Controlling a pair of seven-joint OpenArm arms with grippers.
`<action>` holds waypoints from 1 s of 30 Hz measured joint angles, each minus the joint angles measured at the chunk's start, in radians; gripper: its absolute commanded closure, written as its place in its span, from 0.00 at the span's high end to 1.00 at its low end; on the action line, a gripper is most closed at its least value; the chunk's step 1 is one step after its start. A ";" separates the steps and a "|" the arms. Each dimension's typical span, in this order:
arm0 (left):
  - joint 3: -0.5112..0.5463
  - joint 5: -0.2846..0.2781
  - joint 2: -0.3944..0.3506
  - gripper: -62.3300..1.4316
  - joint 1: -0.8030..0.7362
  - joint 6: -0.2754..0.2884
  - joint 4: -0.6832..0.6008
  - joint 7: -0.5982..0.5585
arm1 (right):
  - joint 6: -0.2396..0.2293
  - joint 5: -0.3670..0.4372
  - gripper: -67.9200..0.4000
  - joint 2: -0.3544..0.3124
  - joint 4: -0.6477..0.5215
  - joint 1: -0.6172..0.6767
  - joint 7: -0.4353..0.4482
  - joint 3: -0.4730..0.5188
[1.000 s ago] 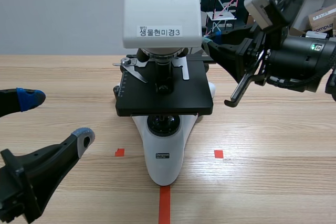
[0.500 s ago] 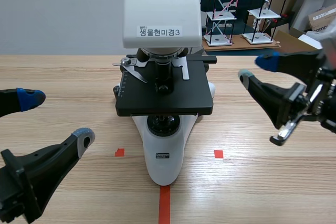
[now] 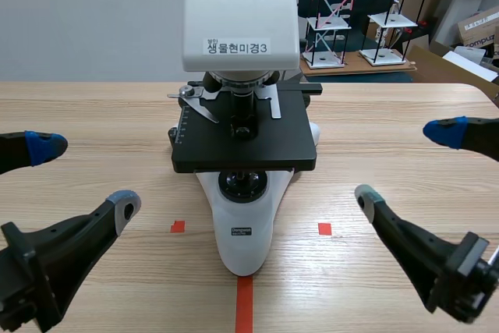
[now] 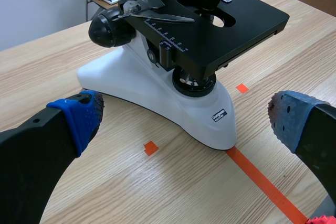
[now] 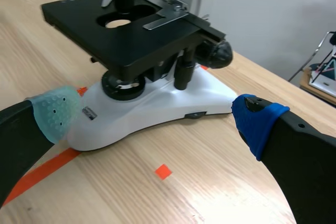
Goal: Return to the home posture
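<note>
Our left claw [image 3: 84, 175] sits low at the left side of the table [image 3: 93, 107]. Its two fingers are spread wide and hold nothing. One pad is blue and the other is grey. Our right claw [image 3: 405, 163] sits low at the right side. It is spread wide too, and it holds nothing. Both claws point in toward the middle.

Between the claws stands a microscope [image 3: 243, 255]. It has a white foot, a black stage [image 3: 273, 150] and a big white head with a label on it. It is the one thing standing between our two claws, and it touches neither of them. In each wrist view the white foot lies ahead of the claw, past the gap between the fingers.

A red tape line [image 3: 244, 306] runs along the wood up to the foot. Two small red squares [image 3: 178, 227] sit on the wood, one on each side of the foot.

Far behind the table stand white racks [image 3: 331, 13] with black rods. A brown box [image 3: 477, 27] is near them.
</note>
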State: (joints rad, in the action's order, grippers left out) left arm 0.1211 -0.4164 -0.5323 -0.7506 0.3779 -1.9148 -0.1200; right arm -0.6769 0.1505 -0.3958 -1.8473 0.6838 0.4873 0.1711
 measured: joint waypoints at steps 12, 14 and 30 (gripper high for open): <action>0.000 0.000 0.000 1.00 0.000 0.000 0.000 0.000 | 0.000 0.004 0.95 0.000 -0.041 0.048 0.010 0.000; 0.000 0.000 0.000 1.00 0.000 0.000 0.000 0.000 | 0.000 0.004 0.95 0.000 -0.041 0.048 0.010 0.000; 0.000 0.000 0.000 1.00 0.000 0.000 0.000 0.000 | 0.000 0.004 0.95 0.000 -0.041 0.047 0.010 0.000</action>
State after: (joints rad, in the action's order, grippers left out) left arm 0.1211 -0.4164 -0.5323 -0.7506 0.3779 -1.9148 -0.1200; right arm -0.6769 0.1547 -0.3962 -1.8881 0.7311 0.4973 0.1711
